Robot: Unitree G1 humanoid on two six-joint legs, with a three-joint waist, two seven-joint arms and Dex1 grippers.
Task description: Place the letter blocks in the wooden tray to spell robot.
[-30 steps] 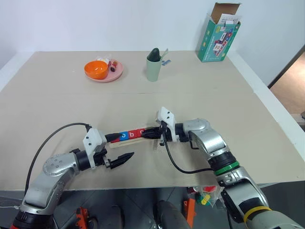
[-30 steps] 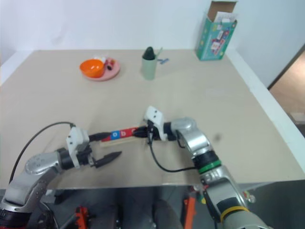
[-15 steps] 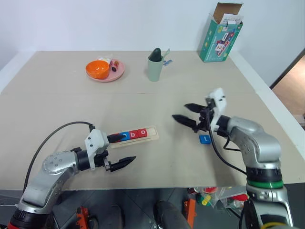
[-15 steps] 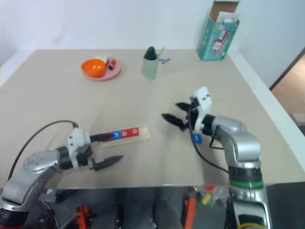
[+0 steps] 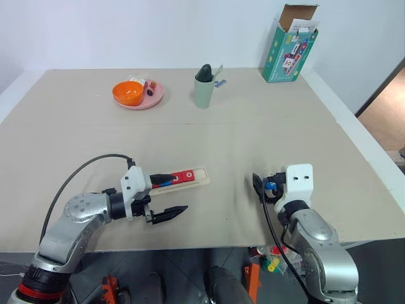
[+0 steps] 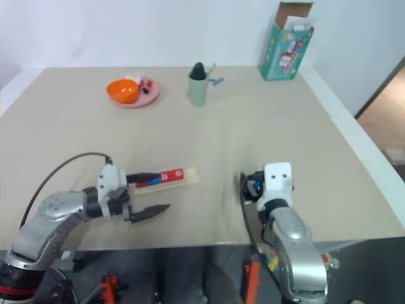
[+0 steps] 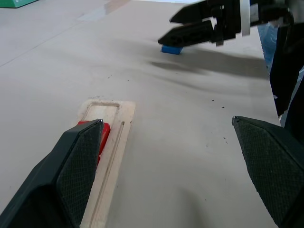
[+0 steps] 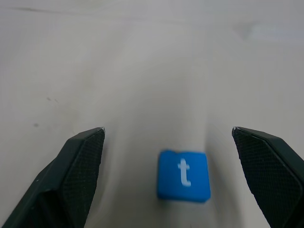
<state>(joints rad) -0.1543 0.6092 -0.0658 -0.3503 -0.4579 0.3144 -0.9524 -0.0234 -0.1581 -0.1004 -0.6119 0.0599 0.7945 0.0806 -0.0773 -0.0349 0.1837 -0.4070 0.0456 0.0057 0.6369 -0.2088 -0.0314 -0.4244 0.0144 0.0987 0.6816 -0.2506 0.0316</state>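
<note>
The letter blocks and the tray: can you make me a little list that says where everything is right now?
wooden tray: lies flat on the table, its right end slot bare
letter blocks in tray: red o nearest the bare slot, others partly hidden behind the left gripper
blue t block: on the table, apart from the tray, letter facing up
left gripper: open, one finger over the tray's left part
right gripper: open, fingers either side of the blue t block, not touching it
left to do: the t goes in the last slot
</note>
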